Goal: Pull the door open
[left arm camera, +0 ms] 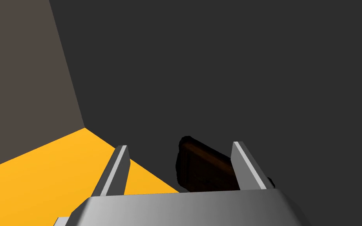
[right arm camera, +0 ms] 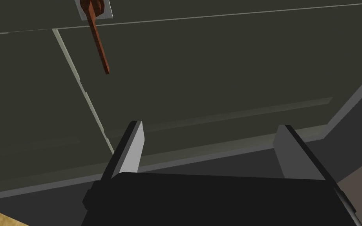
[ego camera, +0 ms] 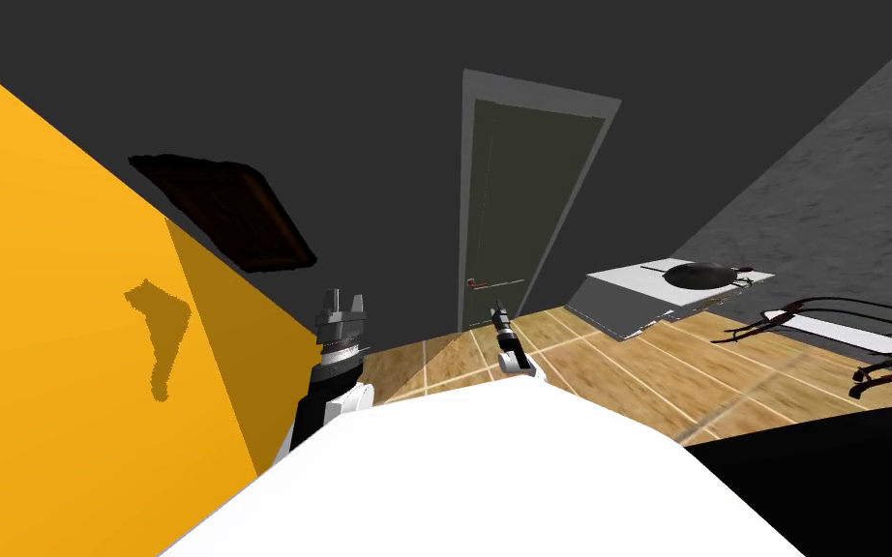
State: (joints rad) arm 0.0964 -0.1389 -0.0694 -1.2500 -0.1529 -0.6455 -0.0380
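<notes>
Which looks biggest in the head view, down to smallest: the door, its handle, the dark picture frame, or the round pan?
1. door, by far the largest
2. picture frame
3. pan
4. door handle, a thin bar

This is only how they look: the frame may simply be nearer the camera than the pan.

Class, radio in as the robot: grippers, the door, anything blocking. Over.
Right gripper open, pointed at the door, brown lever handle not yet grasped. Left gripper open, raised at my left. Door shut; nothing in the way.
</notes>
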